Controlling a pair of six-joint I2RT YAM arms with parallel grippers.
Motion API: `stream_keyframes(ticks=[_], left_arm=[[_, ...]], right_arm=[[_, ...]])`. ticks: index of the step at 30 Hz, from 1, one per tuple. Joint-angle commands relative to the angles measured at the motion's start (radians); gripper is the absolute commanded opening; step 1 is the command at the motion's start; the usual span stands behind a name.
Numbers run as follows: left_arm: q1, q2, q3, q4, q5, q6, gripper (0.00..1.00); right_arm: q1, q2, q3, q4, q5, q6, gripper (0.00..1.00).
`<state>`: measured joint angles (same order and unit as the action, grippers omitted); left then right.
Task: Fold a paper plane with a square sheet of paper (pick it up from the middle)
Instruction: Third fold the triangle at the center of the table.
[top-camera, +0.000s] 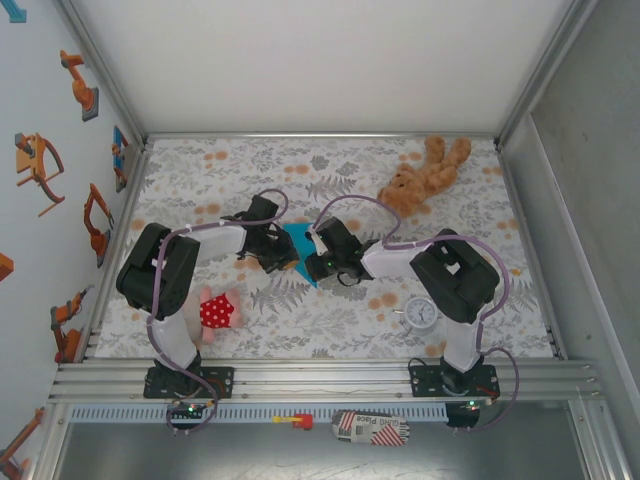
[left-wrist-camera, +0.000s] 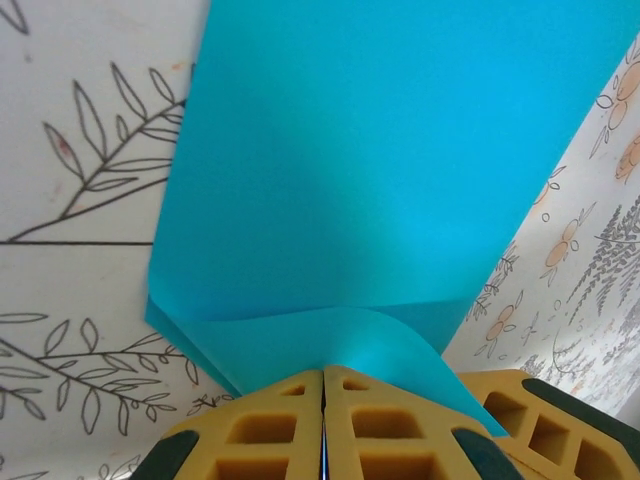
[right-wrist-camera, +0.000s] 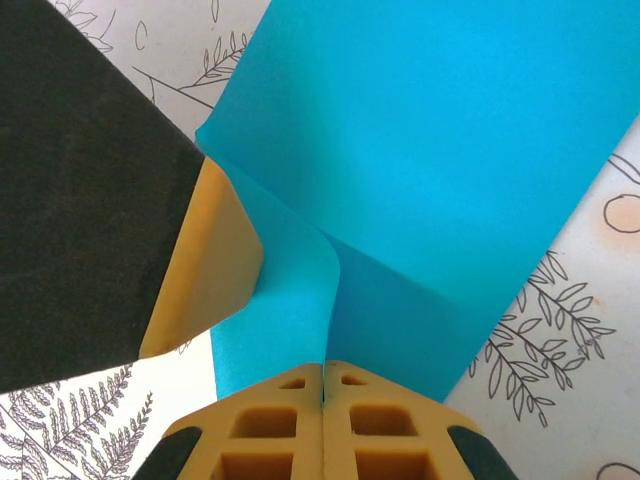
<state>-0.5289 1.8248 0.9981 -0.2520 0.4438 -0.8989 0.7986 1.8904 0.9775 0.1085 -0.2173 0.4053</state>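
Observation:
The square sheet of paper (top-camera: 299, 247), turquoise-blue, lies partly folded at the middle of the table between both grippers. In the left wrist view the paper (left-wrist-camera: 380, 160) spreads ahead on the cloth and a flap curls up to my left gripper (left-wrist-camera: 323, 374), whose yellow fingers (left-wrist-camera: 260, 430) are shut on its near edge. In the right wrist view the paper (right-wrist-camera: 440, 150) has a raised fold running into my right gripper (right-wrist-camera: 323, 366), shut on that edge. From above, the left gripper (top-camera: 276, 256) and right gripper (top-camera: 318, 260) almost touch over the paper.
A brown teddy bear (top-camera: 425, 175) lies at the back right. A small white clock (top-camera: 421, 314) stands near the right arm's base, and a red polka-dot soft toy (top-camera: 216, 311) by the left arm. Metal rails (top-camera: 320, 385) edge the front.

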Motion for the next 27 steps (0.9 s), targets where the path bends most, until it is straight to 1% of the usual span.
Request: stream_keyframes(ticks=[1, 13, 17, 20, 25, 27], left_arm=[[-0.003, 0.011, -0.007, -0.035, -0.018, -0.014, 0.09], [-0.002, 0.034, -0.004, -0.042, -0.025, -0.015, 0.09], [-0.002, 0.046, -0.002, -0.062, -0.039, -0.017, 0.09], [-0.002, 0.052, -0.004, -0.083, -0.057, -0.016, 0.09], [0.002, 0.063, -0.003, -0.094, -0.062, -0.015, 0.09], [0.001, 0.066, -0.002, -0.095, -0.063, -0.017, 0.09]], right_arm=[[-0.01, 0.026, 0.01, -0.062, 0.007, 0.019, 0.05], [-0.013, 0.022, 0.01, -0.063, 0.004, 0.031, 0.06], [-0.017, 0.005, 0.009, -0.058, 0.0, 0.057, 0.08], [-0.026, -0.028, 0.004, -0.059, -0.001, 0.093, 0.13], [-0.045, -0.116, -0.03, -0.06, 0.003, 0.138, 0.26], [-0.051, -0.145, -0.05, -0.058, -0.003, 0.156, 0.28]])
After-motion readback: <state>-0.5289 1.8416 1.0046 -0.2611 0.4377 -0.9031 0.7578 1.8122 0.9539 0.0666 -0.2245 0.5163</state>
